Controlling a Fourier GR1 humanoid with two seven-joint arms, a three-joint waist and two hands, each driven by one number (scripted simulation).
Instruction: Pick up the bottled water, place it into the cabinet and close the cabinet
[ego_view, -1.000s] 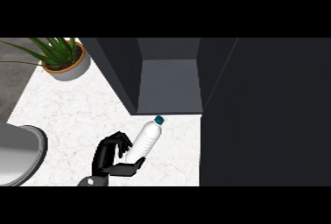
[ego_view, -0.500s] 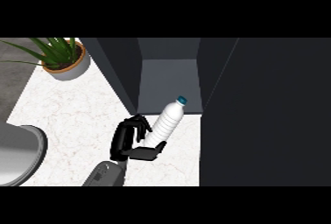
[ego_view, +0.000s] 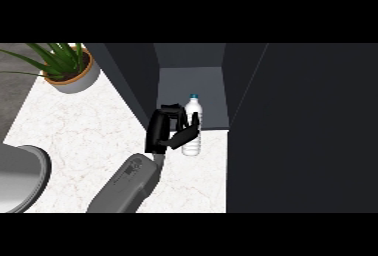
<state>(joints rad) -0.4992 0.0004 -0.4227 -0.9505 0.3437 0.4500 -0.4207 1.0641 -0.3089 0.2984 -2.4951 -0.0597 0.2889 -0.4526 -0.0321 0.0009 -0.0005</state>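
Observation:
The bottled water (ego_view: 194, 109) is a clear bottle with a blue cap, standing nearly upright at the front edge of the open dark cabinet (ego_view: 190, 80). Its cap reaches into the cabinet's opening, while its base is still over the white counter (ego_view: 81, 130). My left hand (ego_view: 161, 131) is shut on the bottle from the left, with the thumb crossing its middle. The cabinet's door (ego_view: 303, 125) stands open as a large dark panel at the right. My right hand shows nowhere.
A potted plant (ego_view: 66, 67) stands at the back left of the counter. A grey round object (ego_view: 18, 175) lies at the left edge. The cabinet's left wall (ego_view: 136, 80) is just beside my hand.
My left hand has carried the bottle away from me and to the right, from the counter's middle up to the cabinet's opening. The bottle has tipped more upright.

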